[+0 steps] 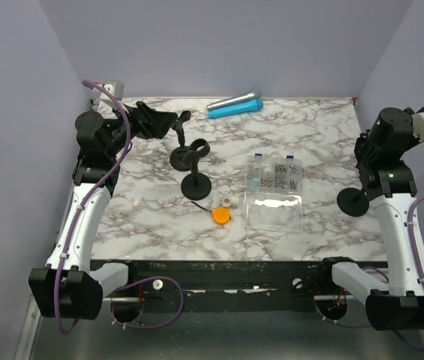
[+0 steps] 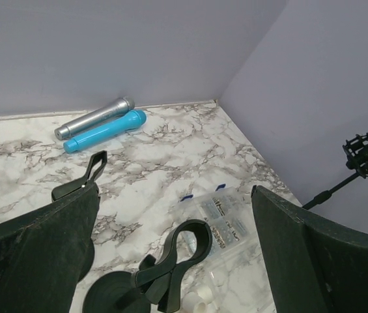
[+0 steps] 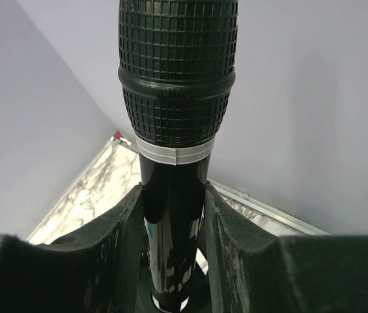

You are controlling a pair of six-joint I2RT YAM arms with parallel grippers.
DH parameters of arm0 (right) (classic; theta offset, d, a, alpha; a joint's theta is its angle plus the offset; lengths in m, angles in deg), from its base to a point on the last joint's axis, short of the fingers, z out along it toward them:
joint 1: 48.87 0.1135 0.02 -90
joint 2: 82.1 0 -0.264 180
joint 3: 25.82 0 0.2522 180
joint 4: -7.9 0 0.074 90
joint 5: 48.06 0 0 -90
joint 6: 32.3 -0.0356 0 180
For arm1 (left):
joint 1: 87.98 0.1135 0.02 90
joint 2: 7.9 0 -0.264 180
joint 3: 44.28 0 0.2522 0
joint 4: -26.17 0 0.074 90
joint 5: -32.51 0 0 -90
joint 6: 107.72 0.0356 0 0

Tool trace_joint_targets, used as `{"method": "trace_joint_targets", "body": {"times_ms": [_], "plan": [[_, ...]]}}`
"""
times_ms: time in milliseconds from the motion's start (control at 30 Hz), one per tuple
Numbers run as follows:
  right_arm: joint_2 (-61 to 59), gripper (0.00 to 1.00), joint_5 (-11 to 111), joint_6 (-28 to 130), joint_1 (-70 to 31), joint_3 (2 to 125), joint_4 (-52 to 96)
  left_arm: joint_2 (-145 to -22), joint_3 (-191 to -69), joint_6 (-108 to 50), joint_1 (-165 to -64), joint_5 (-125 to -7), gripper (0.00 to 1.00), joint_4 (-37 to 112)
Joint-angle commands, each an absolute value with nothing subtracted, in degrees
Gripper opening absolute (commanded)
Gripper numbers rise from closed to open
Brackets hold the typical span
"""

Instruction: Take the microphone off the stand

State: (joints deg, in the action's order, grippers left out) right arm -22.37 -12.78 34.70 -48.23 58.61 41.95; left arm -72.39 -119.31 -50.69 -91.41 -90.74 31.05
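One microphone [image 3: 177,72] stands clamped inside right gripper [image 3: 174,202].

You get open bench [image 1: 144,217] at the near left and in the far right corner — bare marble. Just ahead of your left claw [image 1: 181,127] (fingers spread wide) rises the empty stand [image 1: 193,161], its clip close to the fingertips. Two loose microphones [image 1: 234,105] lie along the far wall; the clear parts box [image 1: 275,191] and orange cap [image 1: 221,216] crowd the middle. At the right, a round base [image 1: 354,201] sits just beside the right arm [image 1: 388,142] — and the right claw [image 3: 174,215] hugs the black microphone [image 3: 177,78], no slack either side.
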Motion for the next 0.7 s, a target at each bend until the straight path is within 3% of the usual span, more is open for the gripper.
{"method": "trace_joint_targets", "body": {"times_ms": [0, 267, 500, 667], "plan": [[-25.0, 0.28, -12.8, 39.0, -48.6, 59.0, 37.2, -72.6, -120.3, -51.7, -90.9, -92.0, 0.99, 29.9], [-26.6, 0.18, -10.5, 44.0, -48.6, 63.9, 34.8, -72.6, -120.3, -51.8, -90.9, -92.0, 0.99, 29.9], [-26.2, 0.05, -1.0, 41.7, -48.6, 69.9, 32.9, -72.6, -120.2, -51.7, -90.9, -91.9, 0.98, 29.9], [-20.9, 0.01, 8.6, 34.6, -48.6, 76.0, 36.2, -72.5, -120.3, -51.6, -90.9, -91.7, 0.99, 30.2]]}}
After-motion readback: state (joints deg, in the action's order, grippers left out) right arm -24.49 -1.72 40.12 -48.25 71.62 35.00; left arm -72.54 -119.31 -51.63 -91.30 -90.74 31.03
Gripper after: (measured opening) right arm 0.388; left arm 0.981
